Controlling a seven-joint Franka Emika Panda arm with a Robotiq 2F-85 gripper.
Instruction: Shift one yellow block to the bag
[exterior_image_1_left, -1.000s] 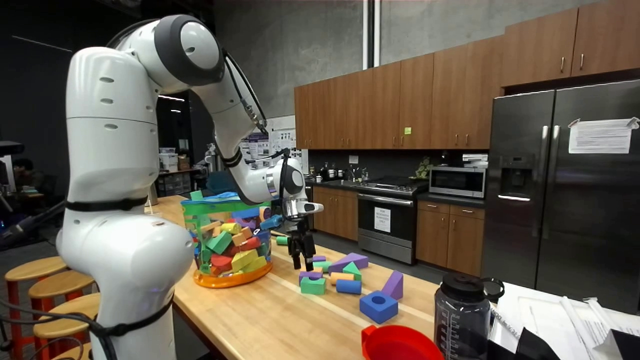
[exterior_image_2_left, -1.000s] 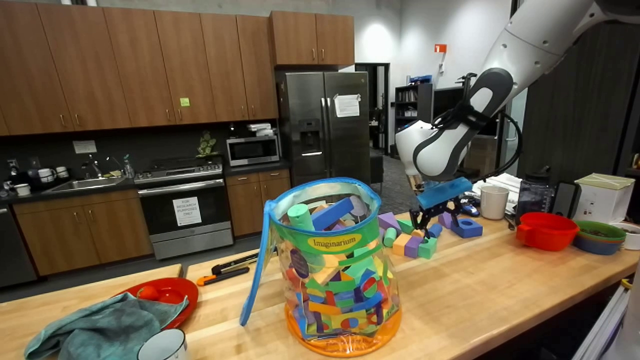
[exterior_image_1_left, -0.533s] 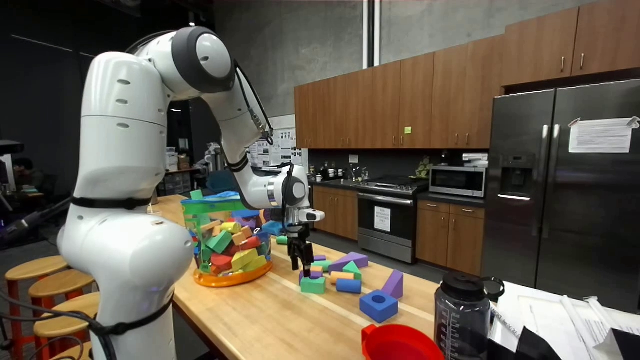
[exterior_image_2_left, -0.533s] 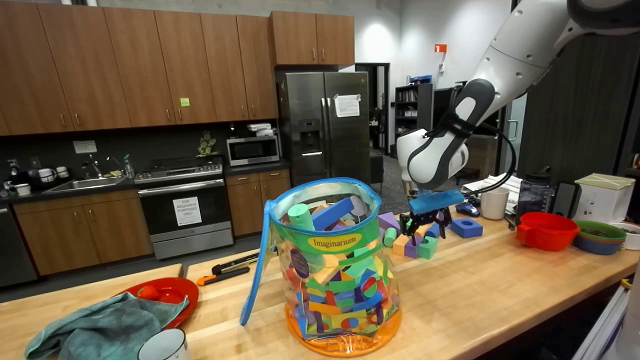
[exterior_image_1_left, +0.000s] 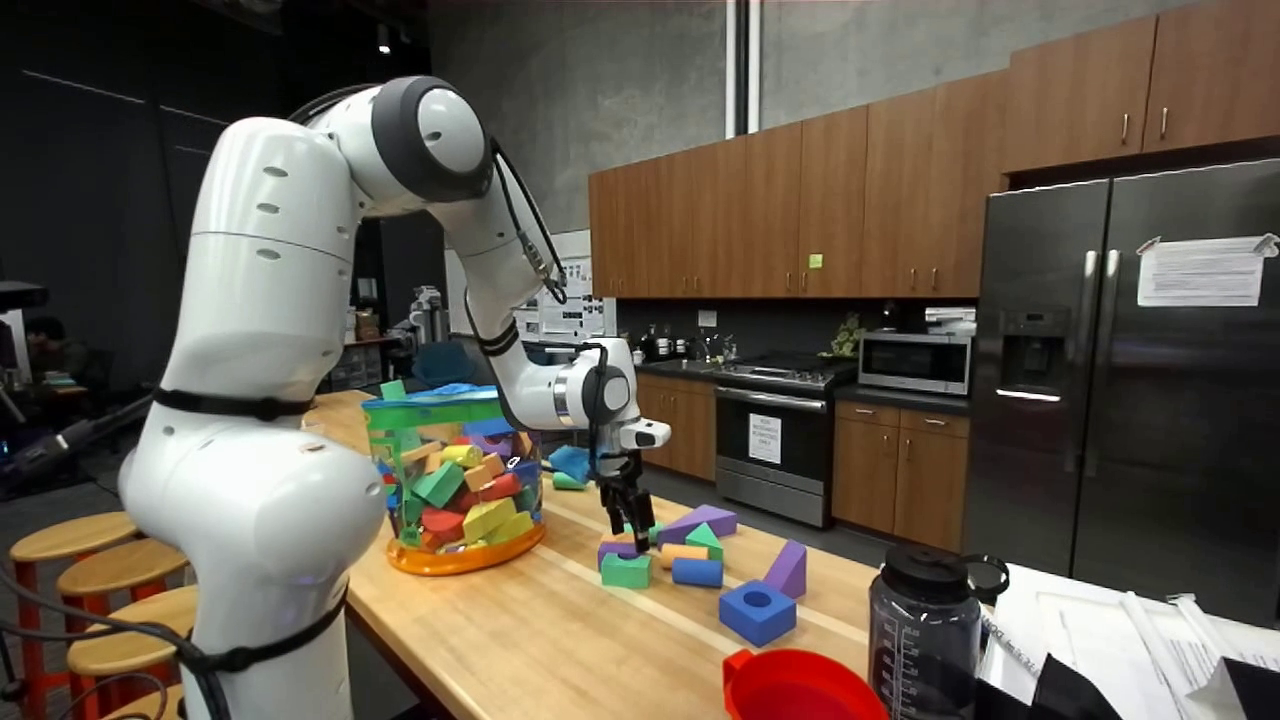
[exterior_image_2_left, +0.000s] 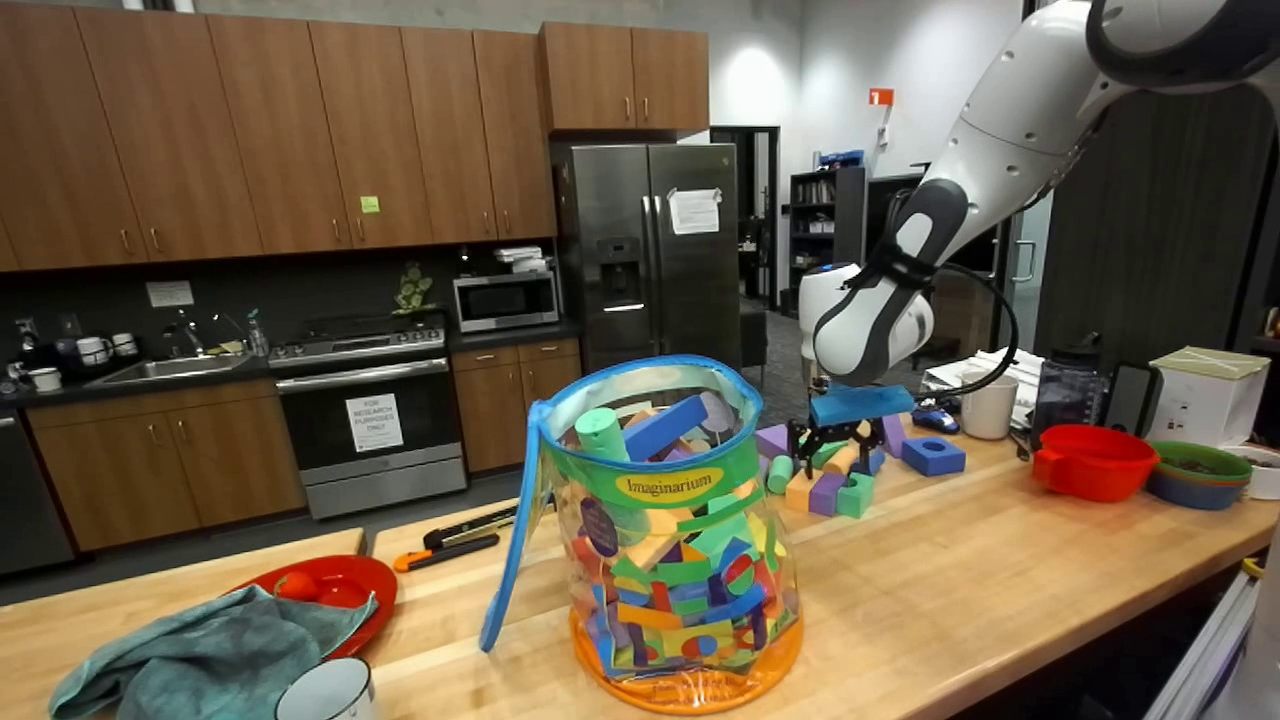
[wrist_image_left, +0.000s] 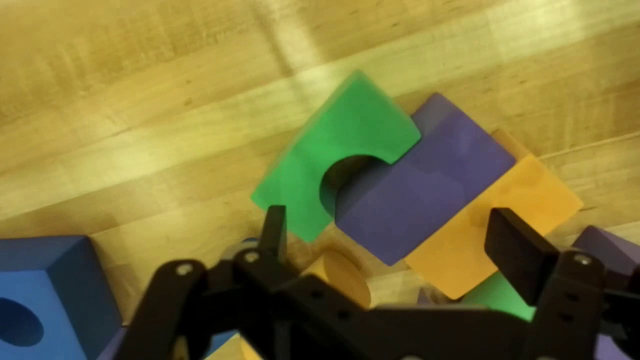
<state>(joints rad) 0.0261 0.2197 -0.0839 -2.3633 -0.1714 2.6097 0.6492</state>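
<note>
Yellow-orange block (wrist_image_left: 465, 245) lies beneath the empty, wide-spread hand (wrist_image_left: 388, 219).

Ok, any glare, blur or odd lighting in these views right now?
Wrist view: yellowish cast, glare streaks on the tabletop, claw dark and slightly soft; in an exterior view, a bright patch on the wall; in an exterior view, near-black background at left.

In the wrist view, a lower-left blue block (wrist_image_left: 55, 300) is cut off; bottom centre, the hand (wrist_image_left: 387, 225) partly hides an orange cylinder (wrist_image_left: 345, 277).
</note>
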